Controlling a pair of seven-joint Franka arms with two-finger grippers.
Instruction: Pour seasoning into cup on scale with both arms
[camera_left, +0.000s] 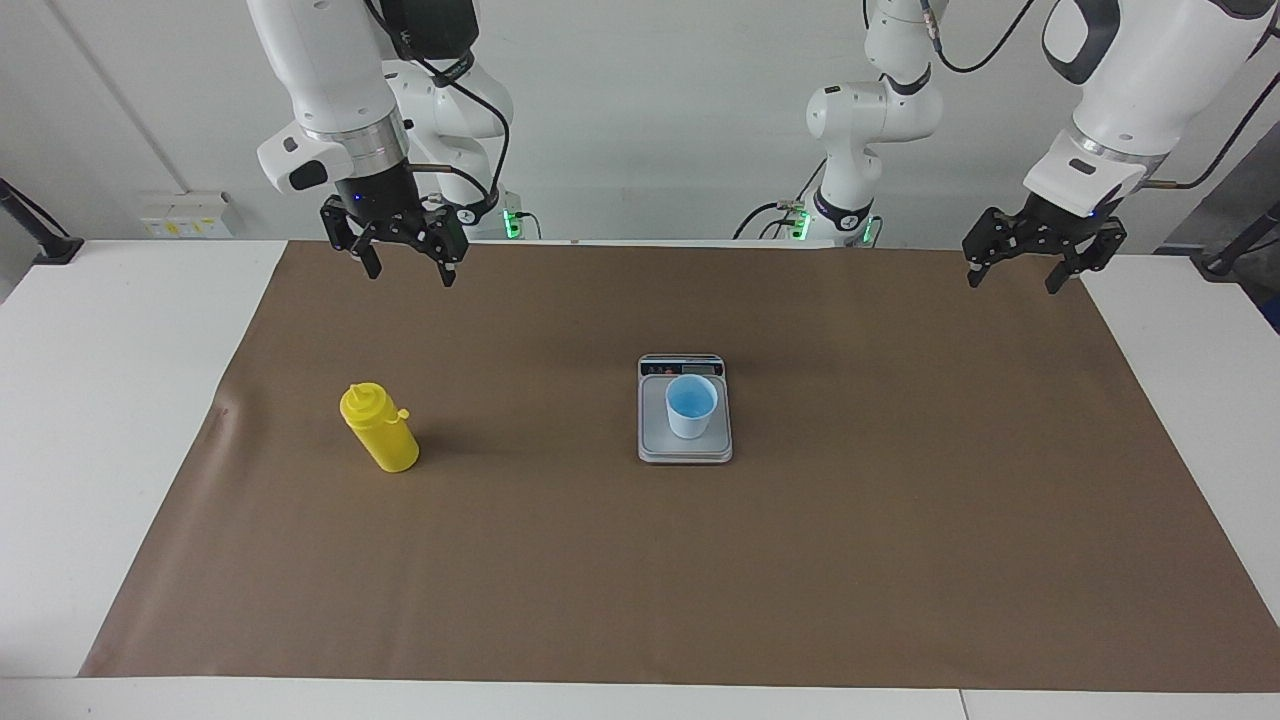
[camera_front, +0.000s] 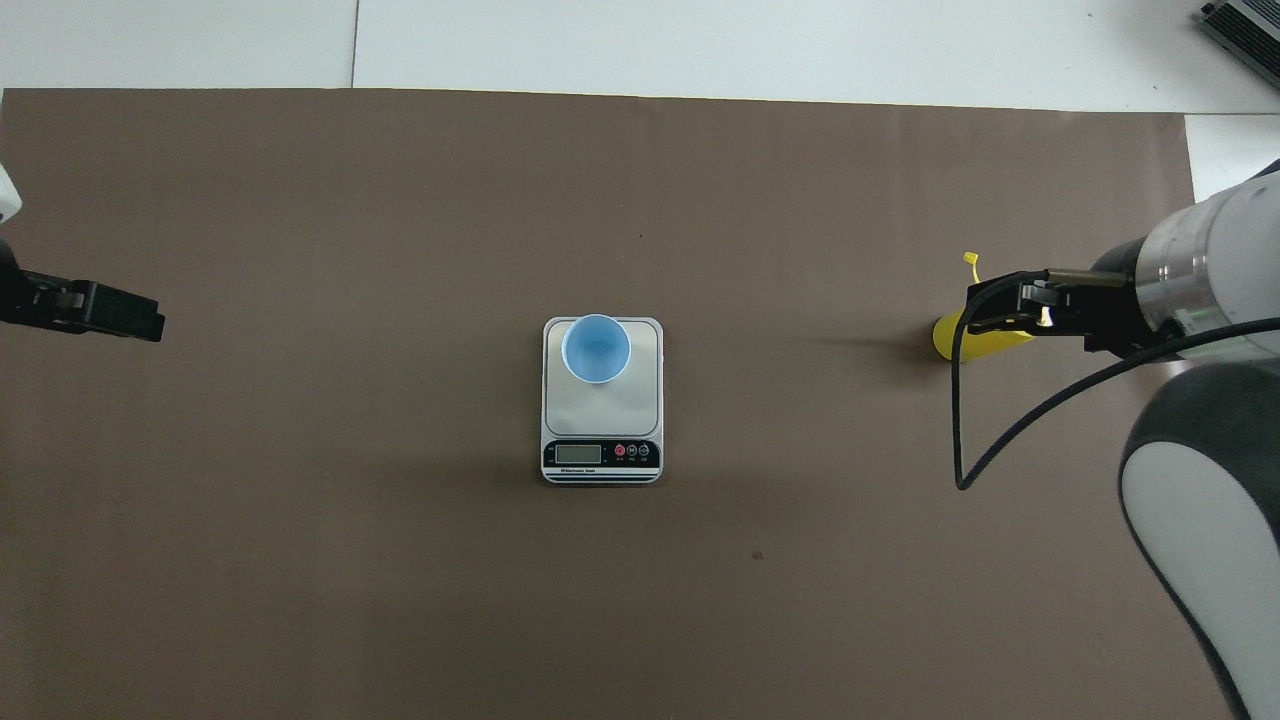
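right gripper (camera_left: 403, 262) spread, raised, empty | bottle (camera_left: 379, 427) upright at its 6 o'clock, facing view | left gripper (camera_left: 1040, 262) spread, waits

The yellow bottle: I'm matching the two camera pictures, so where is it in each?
Facing view: the yellow bottle stands toward the picture's left, level with the scale.
Overhead view: toward the right edge, partly covered by the right tool.
Shared landmark: the scale with the cup on it.

The cup (camera_left: 691, 405) stands on the scale (camera_left: 685, 445); the seasoning (camera_left: 379, 428) sits well apart, seemingly upright, toward the right arm's end
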